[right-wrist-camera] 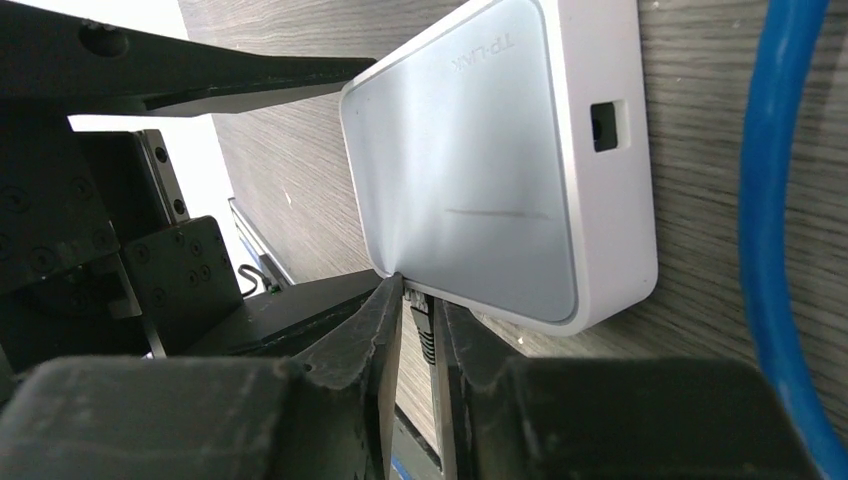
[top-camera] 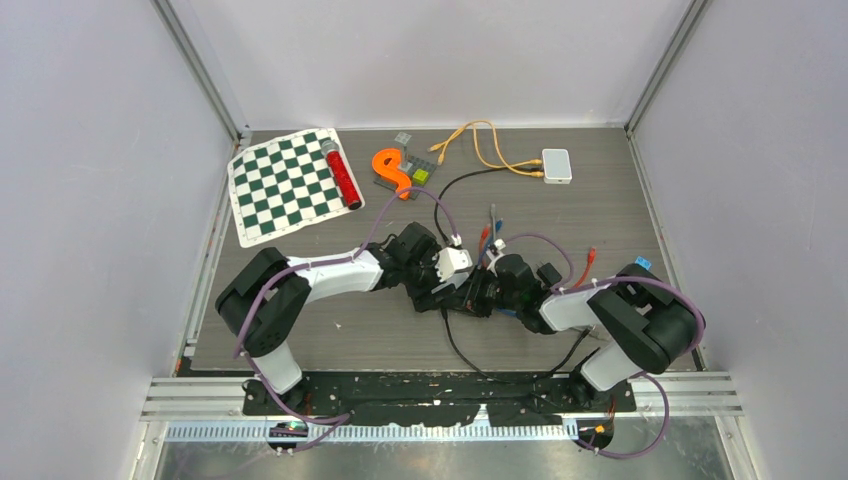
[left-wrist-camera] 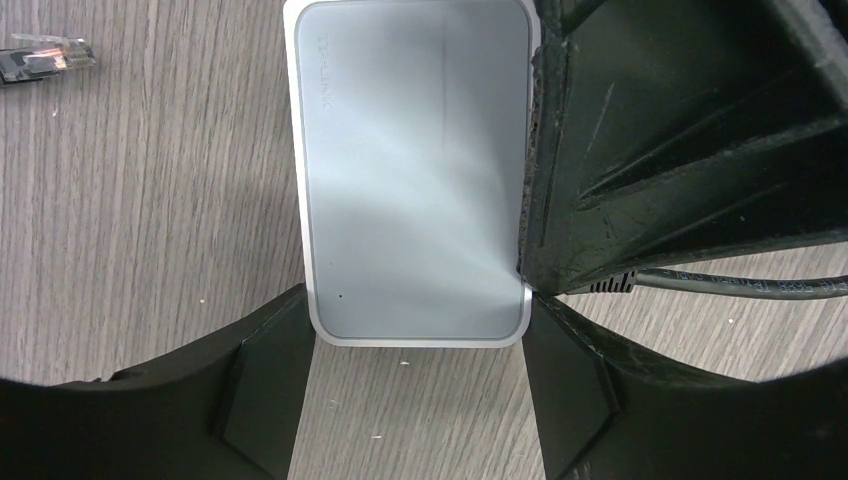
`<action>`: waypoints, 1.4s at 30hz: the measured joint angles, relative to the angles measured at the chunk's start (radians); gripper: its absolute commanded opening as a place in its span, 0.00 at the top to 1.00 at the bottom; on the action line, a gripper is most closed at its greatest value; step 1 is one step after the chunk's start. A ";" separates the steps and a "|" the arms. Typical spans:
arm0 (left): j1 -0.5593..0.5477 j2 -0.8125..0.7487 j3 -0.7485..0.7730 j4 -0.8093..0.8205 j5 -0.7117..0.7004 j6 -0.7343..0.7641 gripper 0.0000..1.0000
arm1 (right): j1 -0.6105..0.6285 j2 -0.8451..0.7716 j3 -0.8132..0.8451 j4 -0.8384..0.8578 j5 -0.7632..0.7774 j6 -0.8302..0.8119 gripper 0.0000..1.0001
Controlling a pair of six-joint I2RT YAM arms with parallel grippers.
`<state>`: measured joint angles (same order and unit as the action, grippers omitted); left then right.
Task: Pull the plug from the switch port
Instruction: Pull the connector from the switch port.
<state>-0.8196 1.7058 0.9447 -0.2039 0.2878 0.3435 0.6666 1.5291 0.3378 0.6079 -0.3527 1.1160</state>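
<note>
Wood-grain table (left-wrist-camera: 150, 250), left claw (left-wrist-camera: 415, 300) clamped on white switch (left-wrist-camera: 415, 150), right claw (right-wrist-camera: 418, 310) part open around black plug (right-wrist-camera: 422, 328), mostly hidden

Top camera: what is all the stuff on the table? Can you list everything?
checkered mat: one, green and white, back left
tube: one, red, on the mat's right edge
curvy piece: one, orange, back middle
small blocks: a few, grey, green and yellow, beside the curvy piece
white box: one, back right
yellow cable: looped, runs to the white box; count hard to tell
switch: one, white, middle
plug: one, black, at the switch's edge
loose cables: several, red and blue ends, middle
left hand: one, black, closed on the switch
right hand: one, black, part open around the plug
</note>
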 measured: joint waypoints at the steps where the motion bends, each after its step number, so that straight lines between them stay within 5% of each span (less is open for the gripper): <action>1: 0.000 0.000 0.000 0.000 0.000 -0.001 0.46 | 0.000 -0.003 0.001 -0.005 0.001 -0.005 0.72; 21: 0.001 0.010 0.018 -0.025 0.015 -0.003 0.48 | 0.005 0.021 0.002 -0.010 -0.027 -0.023 0.67; 25: 0.002 0.010 0.018 -0.026 0.014 0.001 0.48 | 0.005 0.023 0.002 -0.007 -0.027 -0.018 0.76; 28: 0.002 0.010 0.018 -0.026 0.013 0.003 0.48 | 0.006 0.025 0.007 -0.003 -0.030 -0.021 0.92; 42: 0.006 0.009 0.020 -0.035 -0.001 0.004 0.51 | -0.003 0.037 0.021 0.000 -0.067 -0.060 0.95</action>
<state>-0.8135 1.7145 0.9649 -0.2386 0.2871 0.3477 0.6636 1.5661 0.3584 0.6079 -0.4194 1.0561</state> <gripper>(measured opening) 0.715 0.101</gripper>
